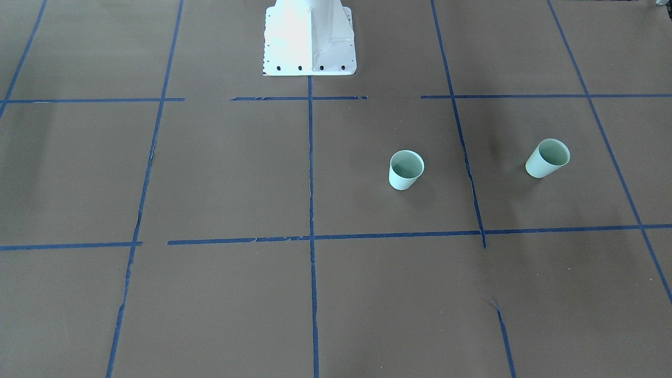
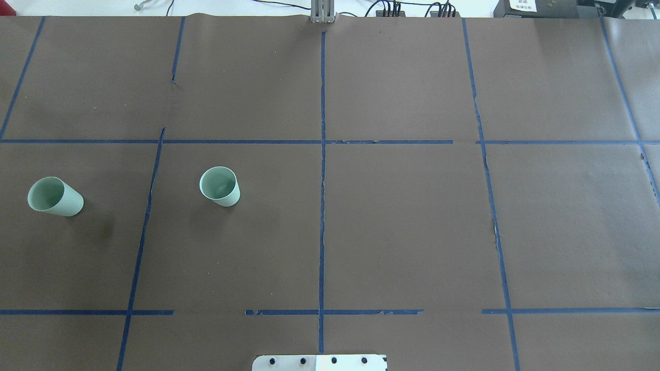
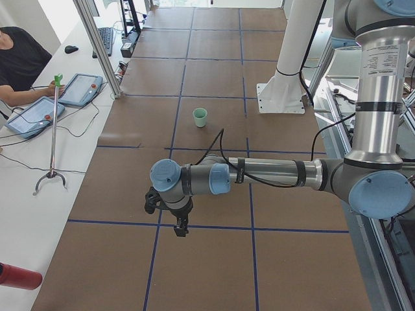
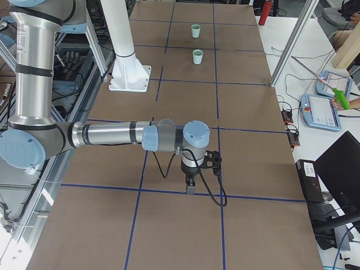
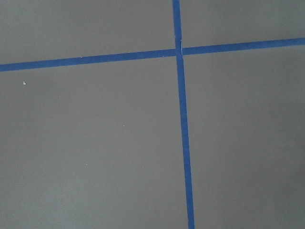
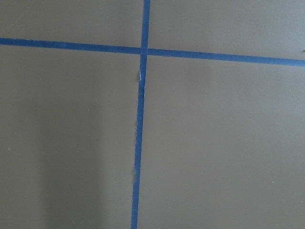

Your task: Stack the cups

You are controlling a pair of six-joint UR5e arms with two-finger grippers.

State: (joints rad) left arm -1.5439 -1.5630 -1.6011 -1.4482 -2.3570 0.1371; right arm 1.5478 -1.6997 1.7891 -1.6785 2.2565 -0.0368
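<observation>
inner cup (image 2: 220,186): upright on table (image 2: 412,232), left half, mouth up, right of a blue tape line (image 2: 149,206)
outer cup (image 2: 54,198): upright, far left, well apart from inner cup, blue tape line between them
left gripper (image 3: 181,230): pointing down above table near left end, clear of both cups; fingers apart or together, cannot tell
right gripper (image 4: 190,188): pointing down near right end, far from cups; finger state, cannot tell
wrist views: brown surface, tape crossings

The brown table (image 2: 412,232) is crossed by blue tape lines (image 2: 323,206); an inner cup (image 2: 220,186) and an outer cup (image 2: 54,197) are set on it, well apart.
</observation>
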